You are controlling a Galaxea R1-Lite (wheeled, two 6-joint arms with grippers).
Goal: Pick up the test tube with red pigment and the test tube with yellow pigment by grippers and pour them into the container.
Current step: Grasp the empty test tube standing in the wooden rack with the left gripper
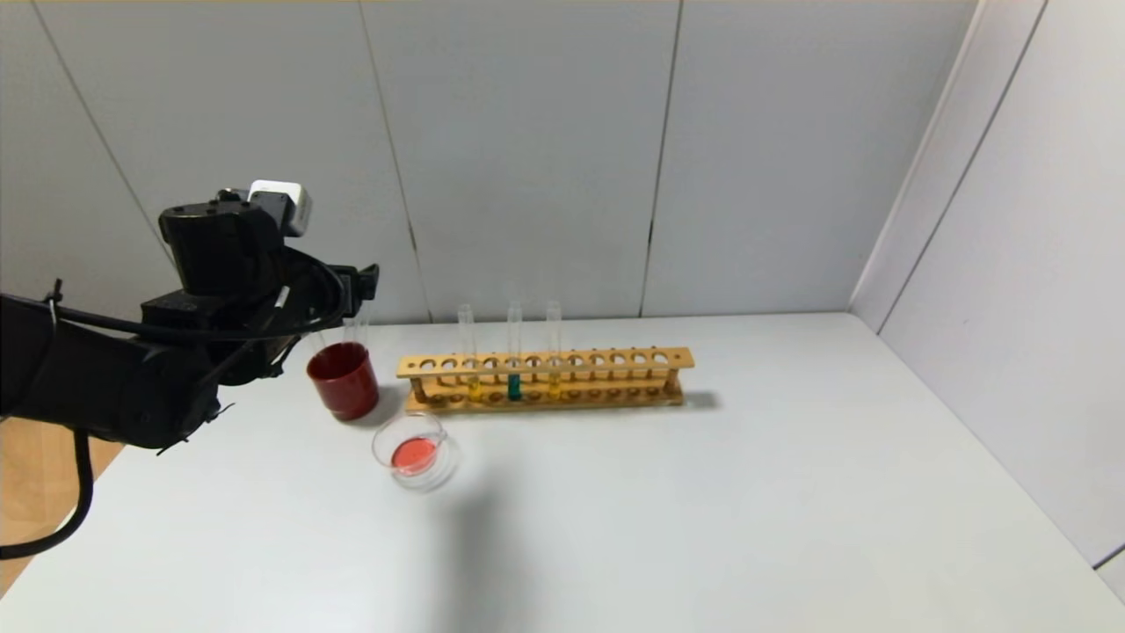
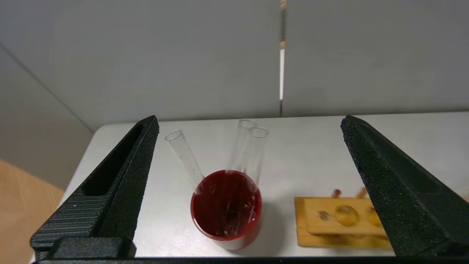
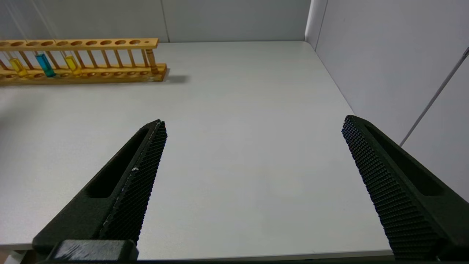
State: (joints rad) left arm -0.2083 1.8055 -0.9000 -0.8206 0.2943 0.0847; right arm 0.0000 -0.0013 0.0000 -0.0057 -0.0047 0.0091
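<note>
No tube with red liquid is in view. The clear glass container [image 1: 415, 453] stands on the table and holds red-orange liquid. Two tubes with yellow liquid [image 1: 474, 387] [image 1: 555, 384] stand in the wooden rack [image 1: 598, 360]; they also show in the right wrist view [image 3: 17, 67] [image 3: 72, 64]. My left gripper [image 1: 362, 290] is open and empty, held above and in front of the dark red cup [image 1: 343, 380]. In the left wrist view the left gripper [image 2: 251, 121] frames the cup [image 2: 226, 205]. My right gripper [image 3: 254, 121] is open and empty over bare table, out of the head view.
Three empty glass tubes [image 2: 185, 157] lean in the red cup. A tube with teal liquid [image 1: 514, 387] stands between the yellow ones. The rack's left end [image 2: 344, 220] is close to the cup. Wall panels close off the back and right.
</note>
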